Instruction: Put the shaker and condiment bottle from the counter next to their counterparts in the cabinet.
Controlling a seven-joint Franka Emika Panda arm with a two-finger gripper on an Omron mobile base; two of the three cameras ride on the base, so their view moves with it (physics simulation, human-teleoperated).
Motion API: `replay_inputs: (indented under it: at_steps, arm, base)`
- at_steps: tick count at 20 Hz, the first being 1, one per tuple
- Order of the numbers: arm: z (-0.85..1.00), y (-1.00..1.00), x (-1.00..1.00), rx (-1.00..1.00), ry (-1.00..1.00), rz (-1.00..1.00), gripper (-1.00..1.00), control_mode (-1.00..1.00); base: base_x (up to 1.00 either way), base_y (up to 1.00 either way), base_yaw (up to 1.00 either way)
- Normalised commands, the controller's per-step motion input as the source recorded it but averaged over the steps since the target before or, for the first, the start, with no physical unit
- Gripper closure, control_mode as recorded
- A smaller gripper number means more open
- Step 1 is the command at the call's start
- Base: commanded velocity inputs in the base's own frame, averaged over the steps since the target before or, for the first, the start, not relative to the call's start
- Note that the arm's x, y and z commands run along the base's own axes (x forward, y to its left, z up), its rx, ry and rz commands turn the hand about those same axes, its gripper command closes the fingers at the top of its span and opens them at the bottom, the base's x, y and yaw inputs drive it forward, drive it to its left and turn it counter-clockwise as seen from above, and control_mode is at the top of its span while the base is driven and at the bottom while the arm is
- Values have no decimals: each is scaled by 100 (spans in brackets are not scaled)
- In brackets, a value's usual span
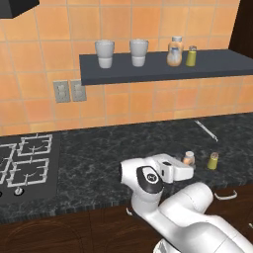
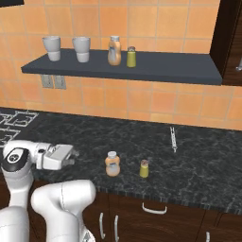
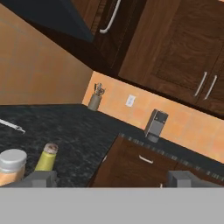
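Black marbled surface (image 2: 198, 160) runs under an orange tiled wall (image 2: 156, 19); dark wood drawers (image 2: 156, 215) sit below it, and a gas hob (image 1: 24, 163) lies at its left end. A slim metal utensil (image 2: 173, 138) lies toward the back.

Slate-grey open cabinet (image 2: 179, 68) on the wall carries two pale cups (image 2: 52, 47), a fat pale-orange bottle with silver cap (image 2: 114, 50) and, just beside it, a yellow-green shaker (image 2: 131, 56).

On the surface near the front edge, the condiment bottle (image 2: 112, 164) and the shaker (image 2: 144, 168) stand upright, close but apart.

Gripper (image 2: 71, 155) hangs left of the bottle, jaws spread wide, holding nothing.
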Motion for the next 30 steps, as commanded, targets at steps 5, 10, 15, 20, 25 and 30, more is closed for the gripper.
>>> replay_inputs:
  at_steps: [5,10,15,20,25,30]
  arm:
    - [-9,-32,23,0,0,0,-100,-100]
    - [0,-5,1,0,0,-1,-100,-100]
    - [-4,-26,0,0,-2,6,-100,-100]
    - [-10,-45,0,0,-6,11,-100,-100]
    - [0,0,11,0,0,0,-100,-100]
    - [-22,-17,27,0,0,0,-100,-100]
  base:
    - [0,0,0]
    - [0,0,0]
    - [0,0,0]
    - [0,0,0]
    - [0,0,0]
    - [0,0,0]
